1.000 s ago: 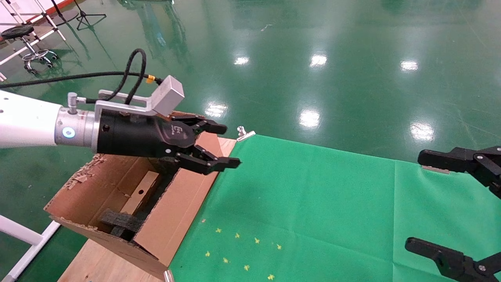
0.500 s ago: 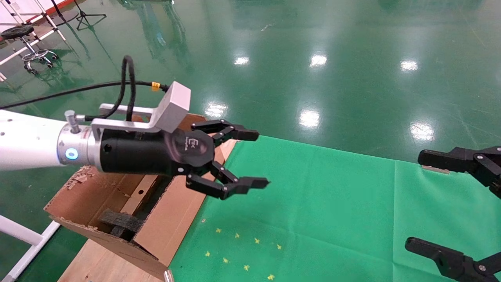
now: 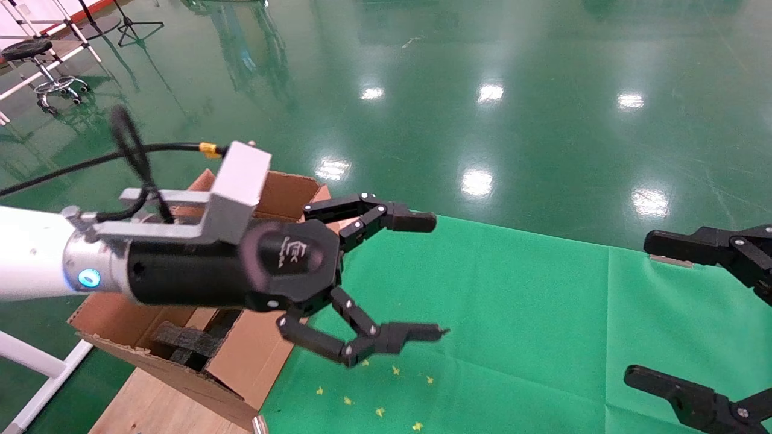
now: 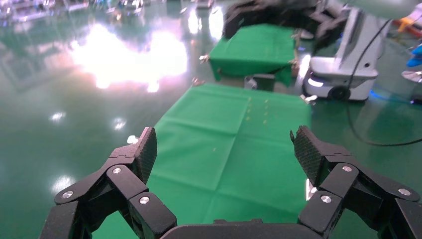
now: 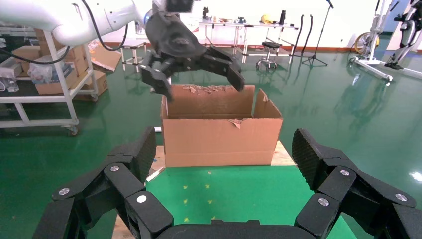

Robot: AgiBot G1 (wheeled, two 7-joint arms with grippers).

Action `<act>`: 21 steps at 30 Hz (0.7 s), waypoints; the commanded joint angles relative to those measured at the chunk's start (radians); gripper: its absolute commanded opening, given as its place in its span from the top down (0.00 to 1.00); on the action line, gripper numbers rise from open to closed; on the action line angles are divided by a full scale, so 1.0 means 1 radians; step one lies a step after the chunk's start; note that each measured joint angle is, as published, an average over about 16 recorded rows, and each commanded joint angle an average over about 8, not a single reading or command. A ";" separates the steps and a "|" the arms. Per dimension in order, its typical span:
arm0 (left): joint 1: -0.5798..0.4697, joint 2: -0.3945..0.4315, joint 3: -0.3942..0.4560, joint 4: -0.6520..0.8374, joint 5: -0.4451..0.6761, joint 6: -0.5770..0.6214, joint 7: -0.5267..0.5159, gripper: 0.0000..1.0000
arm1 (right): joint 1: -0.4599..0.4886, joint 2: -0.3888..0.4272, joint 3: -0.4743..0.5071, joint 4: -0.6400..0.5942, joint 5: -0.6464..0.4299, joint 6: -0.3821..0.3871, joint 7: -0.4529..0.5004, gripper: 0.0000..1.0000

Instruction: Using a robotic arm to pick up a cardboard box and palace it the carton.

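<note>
The carton (image 3: 250,352) stands at the left end of the table, its flaps ragged, with black foam (image 3: 184,340) inside. The white robotic arm (image 3: 30,262) lies across its opening and hides most of the inside; the cardboard box is still visible. My left gripper (image 3: 437,276) hangs open and empty beyond the carton's right wall, over the green cloth (image 4: 234,144). The right wrist view shows the carton (image 5: 219,139) from the side with the left gripper (image 5: 201,79) above its rim. My right gripper (image 3: 640,307) is parked open at the right edge.
A green cloth (image 3: 512,301) covers the table right of the carton, with small yellow marks (image 3: 374,392) near the front. The carton rests on a wooden board (image 3: 151,404). A stool (image 3: 36,54) and a white frame (image 3: 30,361) stand on the floor at the left.
The left gripper has moved from above the carton's inside out to the right over the green cloth, and its fingers have spread wider. The right gripper has stayed put.
</note>
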 commanded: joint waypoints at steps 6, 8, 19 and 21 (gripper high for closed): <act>0.079 0.002 -0.067 -0.069 -0.065 0.008 0.030 0.00 | 0.000 0.000 0.000 0.000 0.000 0.000 0.000 0.00; 0.087 0.002 -0.074 -0.075 -0.072 0.008 0.033 0.00 | 0.000 0.000 0.000 0.000 0.000 0.000 0.000 0.00; 0.077 0.002 -0.065 -0.066 -0.064 0.008 0.030 0.00 | 0.000 0.000 0.000 0.000 0.000 0.000 0.000 0.00; 0.074 0.002 -0.063 -0.064 -0.062 0.007 0.029 0.00 | 0.000 0.000 0.000 0.000 0.000 0.000 0.000 0.00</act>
